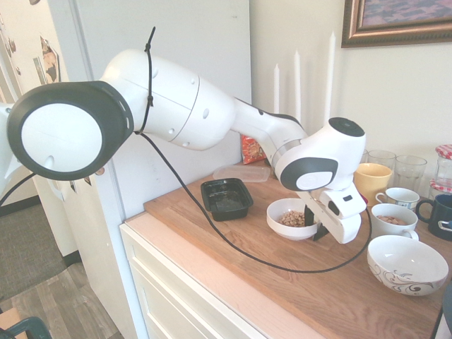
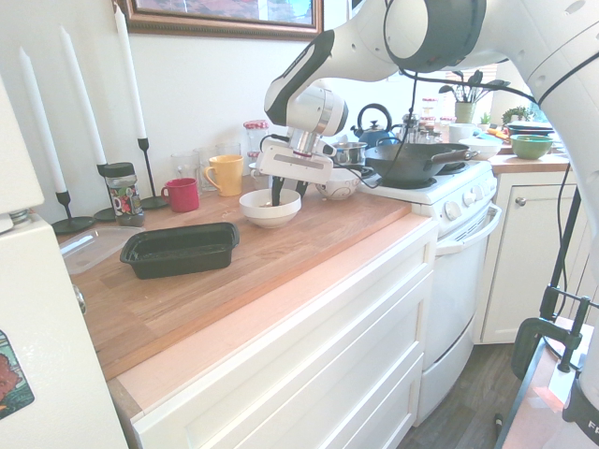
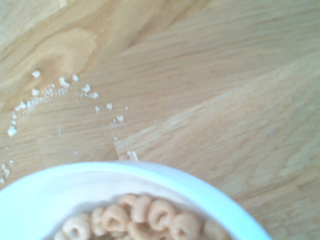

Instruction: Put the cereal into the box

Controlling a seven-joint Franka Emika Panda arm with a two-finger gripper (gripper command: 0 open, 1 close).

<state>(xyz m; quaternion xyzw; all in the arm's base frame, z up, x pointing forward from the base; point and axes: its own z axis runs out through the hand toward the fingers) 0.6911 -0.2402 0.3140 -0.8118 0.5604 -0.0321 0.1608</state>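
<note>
Gripper (image 1: 313, 224) straddles the rim of the white bowl (image 1: 284, 224) on the wooden counter (image 1: 332, 282), 1 dark finger inside, 1 outside. Jaws partly closed; can't tell if they actually pinch the rim. Cereal (image 1: 291, 219), tan rings, sits in that bowl; also seen in wrist view (image 3: 140, 220), with crumbs (image 3: 60, 90) on the wood beyond the bowl. Black box (image 1: 227, 198) stands apart from the bowl on the counter, nearer the fridge side, nothing visible inside. Clear lid (image 1: 241, 172) lies behind the box.
</note>
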